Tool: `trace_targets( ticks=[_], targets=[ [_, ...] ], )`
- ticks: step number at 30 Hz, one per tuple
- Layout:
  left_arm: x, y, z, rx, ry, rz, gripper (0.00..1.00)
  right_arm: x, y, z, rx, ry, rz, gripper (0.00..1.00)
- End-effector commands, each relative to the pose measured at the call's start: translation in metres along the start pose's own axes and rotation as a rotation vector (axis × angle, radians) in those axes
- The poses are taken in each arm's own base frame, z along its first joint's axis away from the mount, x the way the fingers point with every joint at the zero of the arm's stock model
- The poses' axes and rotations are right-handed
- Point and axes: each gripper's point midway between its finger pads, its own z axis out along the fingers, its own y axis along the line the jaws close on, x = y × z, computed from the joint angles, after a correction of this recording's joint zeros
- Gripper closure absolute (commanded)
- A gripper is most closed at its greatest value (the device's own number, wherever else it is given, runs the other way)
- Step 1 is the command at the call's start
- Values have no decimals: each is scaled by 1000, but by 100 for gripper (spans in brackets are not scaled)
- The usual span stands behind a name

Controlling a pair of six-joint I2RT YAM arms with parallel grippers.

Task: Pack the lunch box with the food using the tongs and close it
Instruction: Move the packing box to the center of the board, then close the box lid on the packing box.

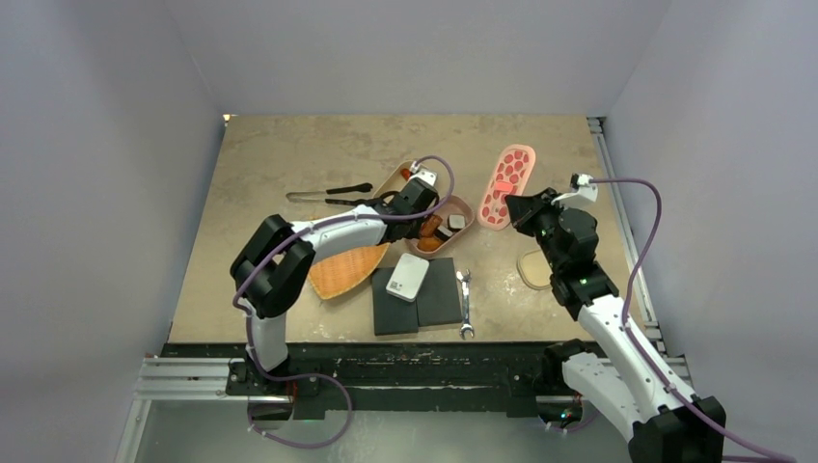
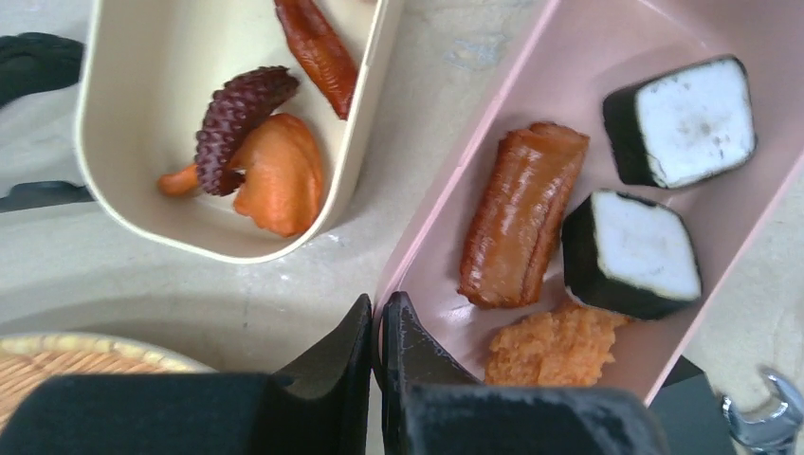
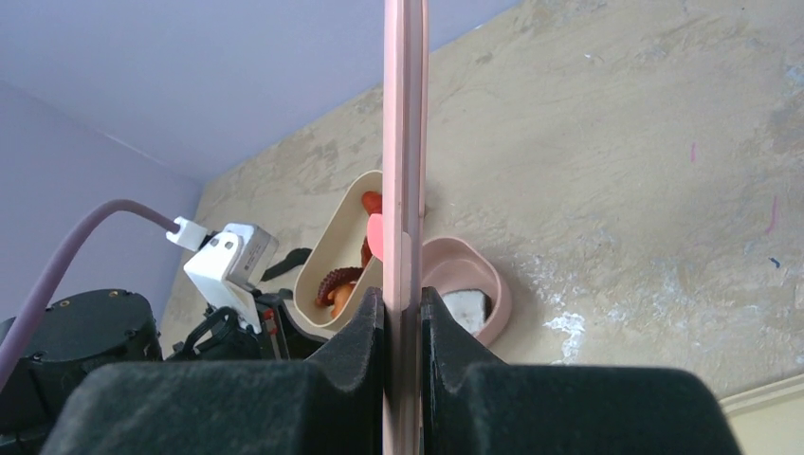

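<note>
**A:** What do we have closest to us on the bench?

**B:** We see two black pads at 6 o'clock with a small white block lying on them. A silver wrench sits just beside them at their 3 o'clock. A woven tray is at their 9 o'clock.

**A:** And past those?

**B:** The left hand. We see it closed tight, with its tips at the near corner of the pink box. The rim is pinched between them.

**A:** Where is the food?

**B:** We count four pieces in the pink box: a brown glazed piece, two black-and-white blocks and an orange crumbly piece. The cream box is just beside it at its 10 o'clock. It holds a purple tentacle, an orange piece and a red-brown strip. Both boxes are uncovered.

**A:** The tongs?

**B:** We find the tongs lying flat on the bench at 9 o'clock from the cream box, with neither hand on them.

**A:** And the right hand?

**B:** The right hand is at 3 o'clock from the boxes. It is clamped on the right long edge of the pink lid with red spots. The lid stretches away from the hand toward 12 o'clock.
</note>
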Motion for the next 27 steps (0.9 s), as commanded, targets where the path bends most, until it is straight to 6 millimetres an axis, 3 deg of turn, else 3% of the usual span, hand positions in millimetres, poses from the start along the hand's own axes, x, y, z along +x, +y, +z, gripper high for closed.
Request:
trace_targets(
  ticks=[1, 2, 3, 5, 7, 8, 9, 10, 12, 13, 14, 15, 16, 18, 19, 21, 23, 27],
  targets=[
    [-42, 4, -16, -80, -112, -27, 100, -3, 2, 1, -15, -17, -1, 100],
    [-42, 10, -13, -7, -103, -119, 100, -3, 3, 1, -18, -14, 2, 100],
    [-52, 5, -10, 99, -164, -191, 100, -1, 4, 2, -27, -7, 7, 100],
    [-42, 0, -13, -6, -153, -75, 100, 2, 5, 2, -36, -1, 15, 100],
    [-50, 20, -9, -74, -137, -134, 100, 6, 3, 3, -33, 12, 25, 100],
    [-55, 14, -6, 38, -162, -213, 100, 8, 4, 4, -37, 19, 32, 100],
    [-53, -6, -11, 120, -192, -205, 100, 10, 4, 4, -43, 23, 36, 100],
    [-45, -17, -13, 71, -187, -120, 100, 12, 4, 5, -46, 27, 41, 100],
    [-40, -6, -9, -92, -135, -38, 100, 14, 3, 6, -43, 35, 46, 100],
    [-43, 2, -2, -71, -128, -121, 100, 15, 3, 6, -43, 38, 48, 100],
    [-33, -4, 3, 33, -123, -156, 100, 15, 4, 7, -45, 40, 48, 100],
    [-42, -16, -3, 91, -174, -150, 100, 16, 4, 7, -49, 40, 48, 100],
    [-45, -12, -8, 28, -186, -126, 100, 15, 4, 6, -49, 38, 48, 100],
    [-43, 20, -2, -44, -158, -231, 100, 15, 4, 6, -42, 41, 46, 100],
    [-44, 18, 1, 60, -154, -299, 100, 15, 4, 6, -44, 41, 48, 100],
    [-49, 17, -2, 39, -186, -313, 100, 17, 6, 5, -61, 44, 60, 100],
    [-39, 7, 1, 21, -151, -322, 100, 24, 7, 5, -79, 64, 77, 100],
    [-26, -4, 10, 88, -164, -524, 100, 42, 8, 7, -108, 115, 127, 100]
  ],
)
